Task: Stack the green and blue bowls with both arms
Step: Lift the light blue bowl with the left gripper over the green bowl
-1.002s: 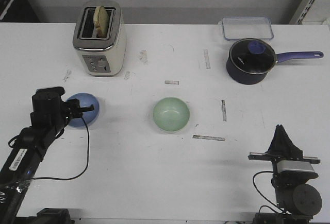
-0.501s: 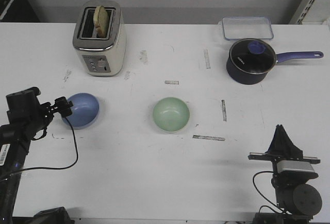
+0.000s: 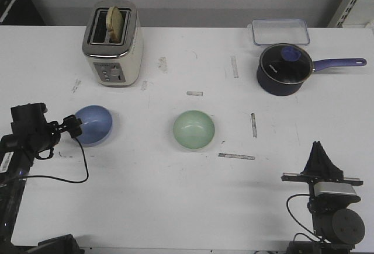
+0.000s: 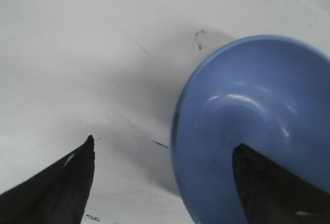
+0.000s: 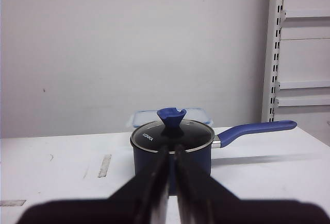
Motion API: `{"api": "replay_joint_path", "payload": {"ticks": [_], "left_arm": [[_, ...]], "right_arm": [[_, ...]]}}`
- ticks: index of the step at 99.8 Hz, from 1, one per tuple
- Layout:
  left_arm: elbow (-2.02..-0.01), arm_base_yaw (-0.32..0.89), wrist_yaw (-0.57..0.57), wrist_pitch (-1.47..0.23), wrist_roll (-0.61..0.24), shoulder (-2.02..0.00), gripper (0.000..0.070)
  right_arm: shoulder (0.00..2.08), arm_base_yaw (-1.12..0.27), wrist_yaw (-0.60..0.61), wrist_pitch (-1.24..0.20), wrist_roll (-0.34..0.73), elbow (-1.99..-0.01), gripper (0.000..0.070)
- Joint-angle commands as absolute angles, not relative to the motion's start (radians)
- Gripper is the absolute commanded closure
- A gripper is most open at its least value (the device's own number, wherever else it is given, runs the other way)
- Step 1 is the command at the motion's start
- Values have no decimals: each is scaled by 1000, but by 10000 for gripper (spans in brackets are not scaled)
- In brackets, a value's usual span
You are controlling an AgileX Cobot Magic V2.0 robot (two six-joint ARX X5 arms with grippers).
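White table (image 3: 175, 207): I see the blue bowl (image 3: 93, 124) at the left, the green bowl (image 3: 194, 129) at centre, well apart.
My left wrist view alone shows the left gripper (image 3: 71, 124) spread wide, one finger (image 4: 273, 188) inside the bowl's rim, the other outside. My right wrist view shows the right gripper (image 5: 169, 183) closed, empty, facing the saucepan (image 5: 172, 149); its lid reads "KONKA".

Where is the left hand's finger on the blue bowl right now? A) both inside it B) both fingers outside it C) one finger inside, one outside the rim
C: in the left wrist view one finger sits inside the blue bowl, the other outside above the table.
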State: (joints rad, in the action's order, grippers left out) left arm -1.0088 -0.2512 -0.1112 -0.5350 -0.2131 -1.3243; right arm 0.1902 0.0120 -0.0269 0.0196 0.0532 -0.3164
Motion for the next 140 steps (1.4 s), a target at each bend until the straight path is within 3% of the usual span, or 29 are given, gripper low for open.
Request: {"api": "replay_joint_path", "payload": {"ticks": [1, 24, 43, 61, 70, 77, 111, 140], "left_arm": [[-1026, -255, -116, -533, -219, -1362, 217], [-1026, -246, -116, -520, -218, -1459, 233], [-1026, -227, -115, -498, -218, -1480, 498], [-1026, -221, -116, -471, -219, -1480, 519], [-1026, -217, -115, -476, -218, -1480, 624], [-1026, -216, -115, -475, -219, -1480, 665], [-1044, -207, -115, -532, -223, -1480, 699], [-1220, -129, -115, -678, -256, -1480, 699]], "right_arm": [[189, 12, -27, 30, 63, -316, 688], [189, 12, -26, 30, 63, -316, 688], [189, 12, -26, 30, 63, -316, 688], [189, 12, -26, 30, 63, -316, 688], [189, 12, -26, 30, 63, -316, 688], [189, 12, -27, 30, 63, -316, 688], [189, 12, -27, 30, 63, -316, 688], [189, 12, -27, 30, 63, -316, 688]]}}
